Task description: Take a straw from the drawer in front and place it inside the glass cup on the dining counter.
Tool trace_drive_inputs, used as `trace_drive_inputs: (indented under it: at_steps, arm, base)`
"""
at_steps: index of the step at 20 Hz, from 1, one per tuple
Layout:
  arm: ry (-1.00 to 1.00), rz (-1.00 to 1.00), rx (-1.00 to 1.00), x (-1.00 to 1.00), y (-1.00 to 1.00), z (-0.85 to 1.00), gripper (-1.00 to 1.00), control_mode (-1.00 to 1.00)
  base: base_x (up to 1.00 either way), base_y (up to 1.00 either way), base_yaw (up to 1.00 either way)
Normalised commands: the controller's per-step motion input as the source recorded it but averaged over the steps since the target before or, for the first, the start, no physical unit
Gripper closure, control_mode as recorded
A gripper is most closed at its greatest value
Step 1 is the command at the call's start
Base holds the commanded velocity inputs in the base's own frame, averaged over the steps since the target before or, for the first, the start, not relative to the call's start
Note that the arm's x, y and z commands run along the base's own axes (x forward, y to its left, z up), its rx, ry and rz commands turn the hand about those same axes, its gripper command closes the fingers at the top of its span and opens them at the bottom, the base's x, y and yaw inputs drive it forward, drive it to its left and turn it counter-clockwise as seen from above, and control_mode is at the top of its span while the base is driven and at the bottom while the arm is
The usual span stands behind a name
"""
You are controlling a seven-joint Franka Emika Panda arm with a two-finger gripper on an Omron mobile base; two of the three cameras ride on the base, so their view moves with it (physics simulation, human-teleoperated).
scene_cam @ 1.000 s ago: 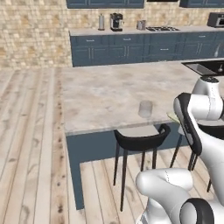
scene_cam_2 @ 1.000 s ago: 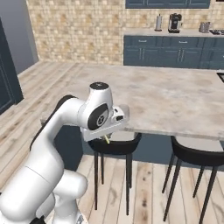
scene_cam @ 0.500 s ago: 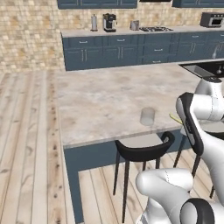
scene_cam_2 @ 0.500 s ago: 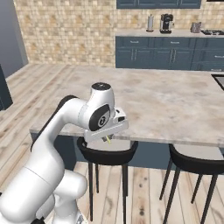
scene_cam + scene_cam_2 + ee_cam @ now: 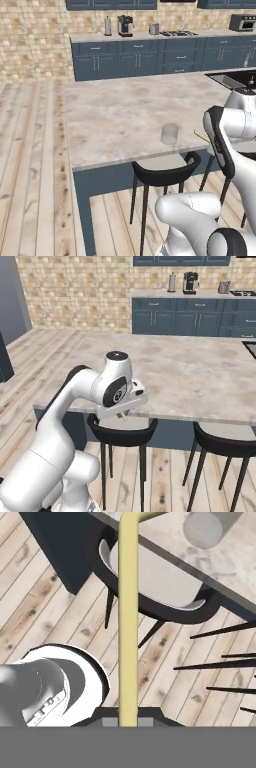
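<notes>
My gripper (image 5: 128,721) is shut on the straw (image 5: 128,612), a pale yellow-green stick that runs straight up the hand view. The straw's end (image 5: 201,135) pokes out beside my arm near the dining counter's front edge, and its tip (image 5: 123,417) hangs under my hand. The glass cup (image 5: 169,134) stands upright on the beige marbled dining counter (image 5: 120,112), a little left of the straw. Through the hand view the glass cup (image 5: 202,529) lies ahead at the top right. The drawer is out of view.
A black stool (image 5: 165,172) is tucked under the counter edge below the cup; a second stool (image 5: 225,443) stands to its right. A sink (image 5: 235,77) sits at the counter's far right. The wall counter (image 5: 150,37) with appliances runs along the back.
The whole picture has shifted: the base has driven closer to the dining counter, so the cup looks larger and nearer. The gripper has stayed shut on the straw.
</notes>
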Motion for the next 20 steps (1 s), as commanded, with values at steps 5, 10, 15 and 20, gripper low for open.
trace_drive_inputs:
  at_steps: [5,10,15,20]
  arm:
    - [-0.11,0.19,0.30,0.00,0.00,0.04,1.00,-1.00]
    - [-0.16,0.26,0.37,0.05,0.00,0.31,1.00,-1.00]
    - [-0.06,0.21,0.34,0.75,0.00,0.73,1.00,-1.00]
    - [0.00,0.13,0.20,0.82,0.07,0.32,1.00,-1.00]
  base:
    - [0.00,0.00,0.00]
    - [0.00,0.00,0.00]
    - [0.00,0.00,0.00]
    - [0.00,0.00,0.00]
